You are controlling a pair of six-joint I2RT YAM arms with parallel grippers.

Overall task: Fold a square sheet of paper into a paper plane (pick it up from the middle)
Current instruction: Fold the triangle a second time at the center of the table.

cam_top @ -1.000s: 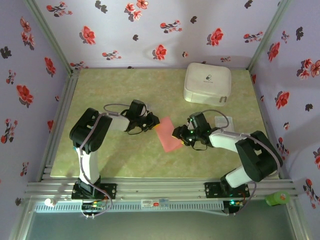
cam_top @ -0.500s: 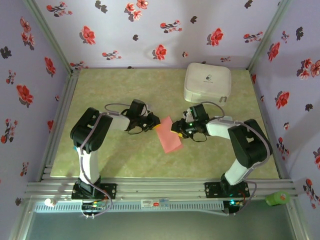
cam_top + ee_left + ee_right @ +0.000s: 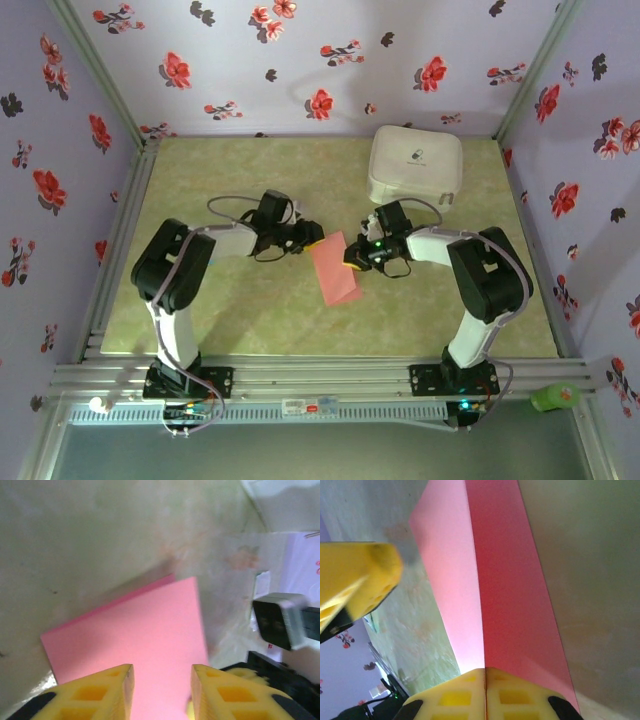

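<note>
Tabletop: the salmon-red sheet of paper lies near its middle, folded over into a narrow two-layer strip between the two arms and well apart from the white case. The sheet is judged very light, limp and easily creased or torn, likely to slide on the smooth surface; it is best pinched at a folded edge or along the centre crease, lightly, with the far side steadied. The right end effector is closed tight on one edge of the sheet, while the left end effector stands partly open over the opposite edge, gripping nothing.
</note>
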